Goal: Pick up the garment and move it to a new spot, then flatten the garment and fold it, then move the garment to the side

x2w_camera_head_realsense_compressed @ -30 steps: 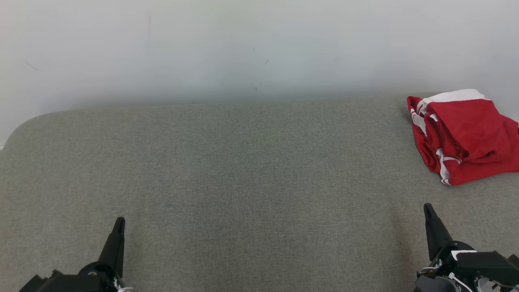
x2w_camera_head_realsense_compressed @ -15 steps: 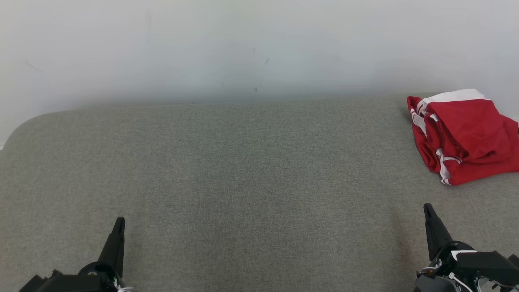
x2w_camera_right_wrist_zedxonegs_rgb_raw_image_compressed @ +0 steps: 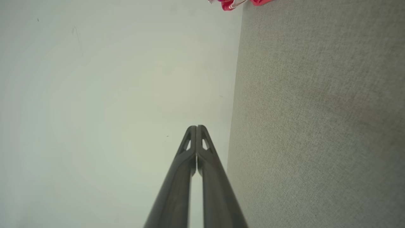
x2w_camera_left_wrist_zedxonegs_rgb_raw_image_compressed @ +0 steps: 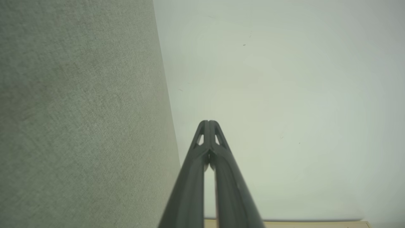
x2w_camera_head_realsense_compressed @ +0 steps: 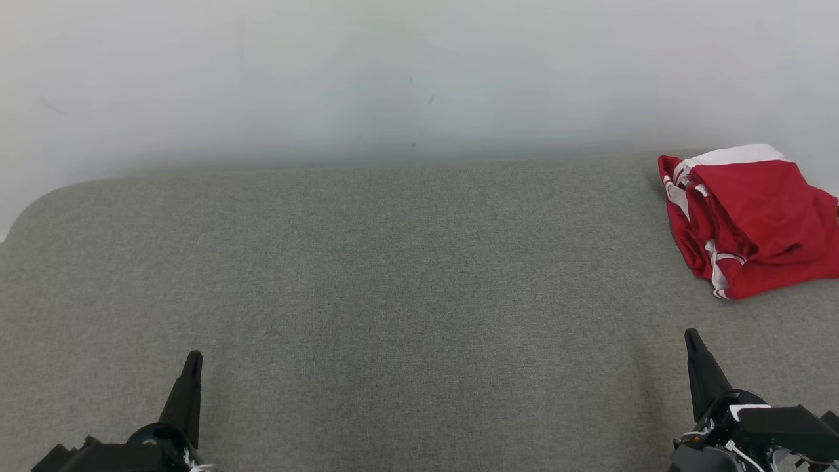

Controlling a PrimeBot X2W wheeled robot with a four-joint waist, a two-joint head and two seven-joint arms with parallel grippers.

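Observation:
The garment [x2w_camera_head_realsense_compressed: 747,219] is a red piece of clothing with white stripes, lying bunched at the far right of the grey fabric surface [x2w_camera_head_realsense_compressed: 406,275]; a sliver of the garment [x2w_camera_right_wrist_zedxonegs_rgb_raw_image_compressed: 235,2] also shows at the top edge of the right wrist view. My left gripper [x2w_camera_head_realsense_compressed: 193,357] rests at the lower left, shut and holding nothing, far from the garment. At the lower right, my right gripper [x2w_camera_head_realsense_compressed: 689,334] is shut and empty too, a short way in front of the garment. In the wrist views the left gripper [x2w_camera_left_wrist_zedxonegs_rgb_raw_image_compressed: 208,122] and right gripper [x2w_camera_right_wrist_zedxonegs_rgb_raw_image_compressed: 196,126] have their fingertips pressed together.
A plain white wall [x2w_camera_head_realsense_compressed: 406,78] rises directly behind the grey surface. The surface has a rounded corner [x2w_camera_head_realsense_compressed: 39,203] at the far left. The garment lies close to the right edge of the head view.

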